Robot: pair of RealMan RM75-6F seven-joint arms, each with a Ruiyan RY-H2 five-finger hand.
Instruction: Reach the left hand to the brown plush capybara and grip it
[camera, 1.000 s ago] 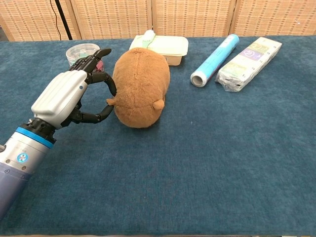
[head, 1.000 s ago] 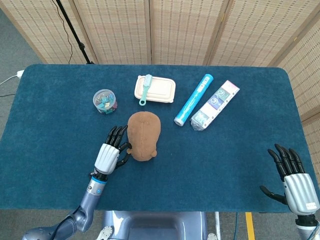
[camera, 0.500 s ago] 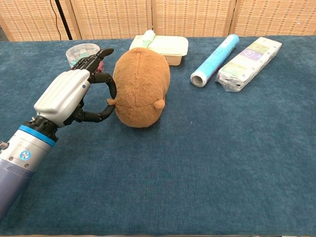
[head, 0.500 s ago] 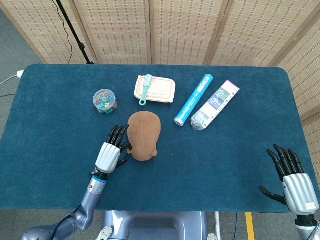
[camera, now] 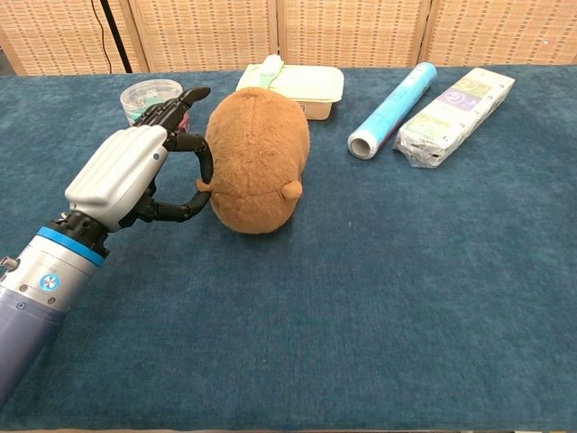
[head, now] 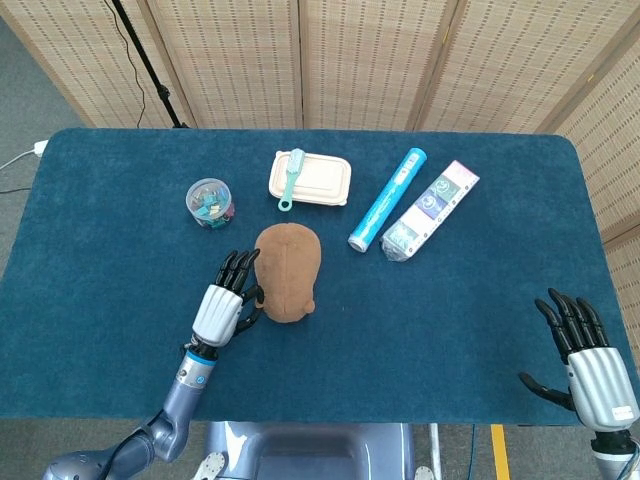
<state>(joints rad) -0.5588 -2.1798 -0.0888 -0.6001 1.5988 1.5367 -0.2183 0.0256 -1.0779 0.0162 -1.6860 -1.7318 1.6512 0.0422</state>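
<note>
Blue-carpeted table before woven screens. Brown plush capybara lying left of centre in frame, below a beige lunch box. Left hand unclenched at the toy's left flank — fingertips curved against the fur, nothing grasped yet. Advanced slightly toward the toy over the last second; toy itself unmoved. Reach judged nearly complete — closing on the body remaining. Right hand spread and empty at lower right, unchanged.
</note>
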